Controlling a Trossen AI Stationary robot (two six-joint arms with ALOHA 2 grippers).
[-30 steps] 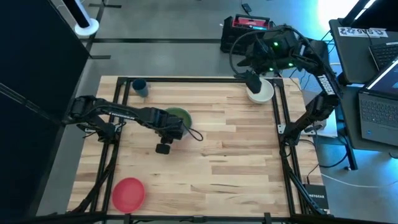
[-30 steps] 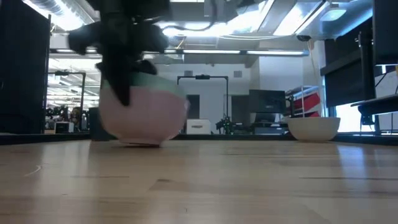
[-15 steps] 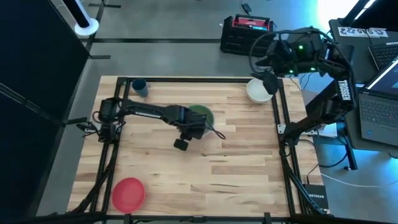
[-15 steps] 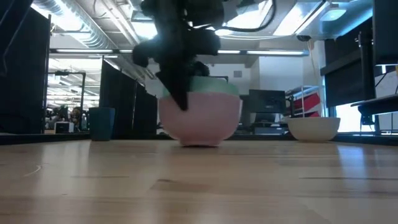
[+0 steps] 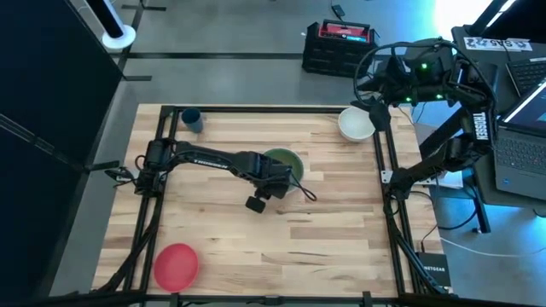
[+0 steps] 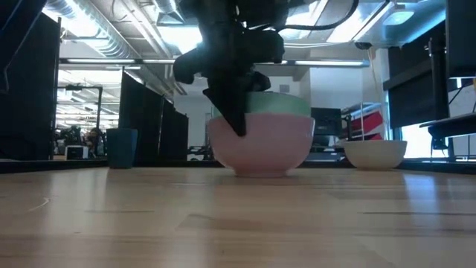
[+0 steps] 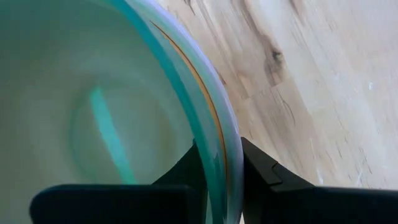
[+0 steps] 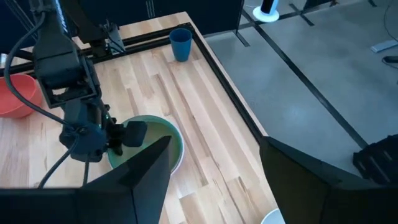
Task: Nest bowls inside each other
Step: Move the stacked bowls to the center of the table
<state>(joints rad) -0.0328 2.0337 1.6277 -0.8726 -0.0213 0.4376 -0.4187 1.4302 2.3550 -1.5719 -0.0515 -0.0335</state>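
Note:
A stack of nested bowls [image 5: 286, 162] stands on its base mid-table. It is green inside and pale pink outside [image 6: 260, 145], with a thin orange edge showing between the layers in the left wrist view. My left gripper [image 7: 219, 155] is shut on its rim at the near side [image 5: 271, 177]. A white bowl [image 5: 356, 125] sits at the far right, and a red bowl [image 5: 176, 264] at the near left. My right gripper [image 8: 214, 186] hangs open, high above the far right corner, holding nothing. My left gripper pinches the stack's rim [image 7: 217, 134] on its near side, with one finger inside the green bowl and one outside the outer wall. The fingers [image 6: 234, 112] come from above, pointing steeply down. The stack sits upright with its base on the table.
A blue cup [image 5: 192, 119] stands at the far left corner. A black frame rail [image 5: 380, 153] runs along the table's sides. Bare wood lies between the stack and the white bowl. A black case [image 5: 337, 43] and laptops [image 5: 520, 145] sit off the table.
My left gripper has gone toward the table's right edge, rolling a little. The bowl stack has gone with it, upright and low along the table. My right gripper has drawn back from over the white bowl toward the far right corner, still open.

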